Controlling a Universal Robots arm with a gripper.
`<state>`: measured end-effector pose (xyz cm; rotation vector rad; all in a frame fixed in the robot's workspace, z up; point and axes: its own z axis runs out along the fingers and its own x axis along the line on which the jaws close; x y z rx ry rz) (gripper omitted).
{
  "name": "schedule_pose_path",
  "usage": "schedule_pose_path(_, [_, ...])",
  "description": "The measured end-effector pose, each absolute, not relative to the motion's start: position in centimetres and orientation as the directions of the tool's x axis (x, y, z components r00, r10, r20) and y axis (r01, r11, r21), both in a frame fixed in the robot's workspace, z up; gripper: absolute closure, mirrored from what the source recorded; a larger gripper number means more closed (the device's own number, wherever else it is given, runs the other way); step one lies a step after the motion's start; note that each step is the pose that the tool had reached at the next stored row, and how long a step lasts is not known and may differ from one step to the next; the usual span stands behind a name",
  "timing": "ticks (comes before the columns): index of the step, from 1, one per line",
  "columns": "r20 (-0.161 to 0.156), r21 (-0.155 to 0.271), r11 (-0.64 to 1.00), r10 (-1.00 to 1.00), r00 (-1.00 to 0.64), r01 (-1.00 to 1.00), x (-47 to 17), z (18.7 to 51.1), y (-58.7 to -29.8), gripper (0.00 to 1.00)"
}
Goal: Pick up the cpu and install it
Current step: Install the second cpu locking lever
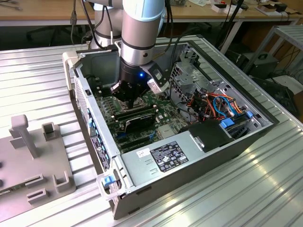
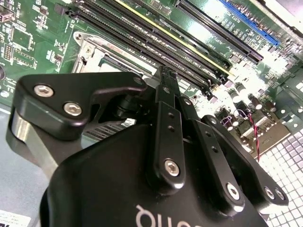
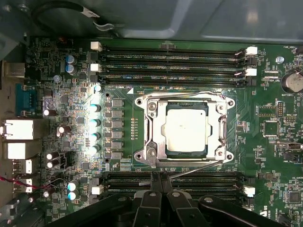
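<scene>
Exterior view: arm reaching down into open computer case [image 1: 199, 142] on ribbed table [image 1: 265, 189], hand [image 1: 129, 96] low over motherboard [image 1: 142, 124].
Second wrist view: fingers [image 2: 165, 101] pressed together, empty.
First wrist view: cpu [image 3: 185, 128] seated in socket frame [image 3: 184, 128], closed fingertips [image 3: 161, 182] just beside the frame.

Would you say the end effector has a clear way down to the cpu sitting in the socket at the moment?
Probably yes. In the first wrist view the cpu lies uncovered in the socket frame, with nothing over it, and the shut end effector hangs just beside it over the memory slots.
</scene>
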<state>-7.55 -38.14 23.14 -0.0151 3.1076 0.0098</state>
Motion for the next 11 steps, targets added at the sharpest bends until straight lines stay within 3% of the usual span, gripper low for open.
schedule_pose_path(11, [-0.043, 0.007, 1.000, -0.010, -0.999, -0.010, -8.07, 22.99, -38.13, 0.89])
